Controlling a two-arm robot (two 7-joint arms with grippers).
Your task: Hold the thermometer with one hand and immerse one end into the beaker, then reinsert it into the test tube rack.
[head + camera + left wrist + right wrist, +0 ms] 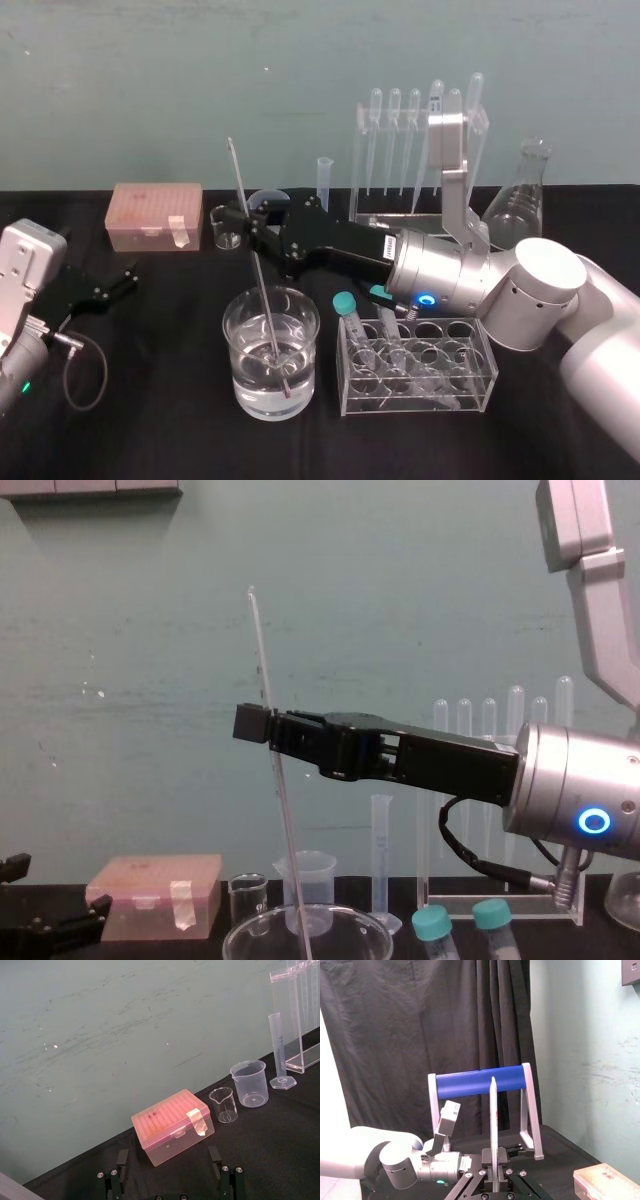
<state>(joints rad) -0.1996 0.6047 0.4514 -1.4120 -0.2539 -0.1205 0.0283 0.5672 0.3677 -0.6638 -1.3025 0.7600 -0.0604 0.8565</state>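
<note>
Thermometer (243, 200) dipping tip-down in beaker (232, 350), right gripper (252, 232) clamping it just above; return to test tube rack (395, 217) right of beaker pending. Left gripper (118, 282) idling, spread, left of beaker.

thermometer (240, 185) in beaker (228, 335) | test tube rack (358, 160) right | box (155, 215) behind-left | tip seemingly on bottom

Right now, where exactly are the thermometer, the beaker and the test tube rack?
thermometer (239, 180): head view, on its upper shaft.
beaker (236, 360): head view, on its left glass wall.
test tube rack (296, 1020): head view, on its clear side panel.
</note>
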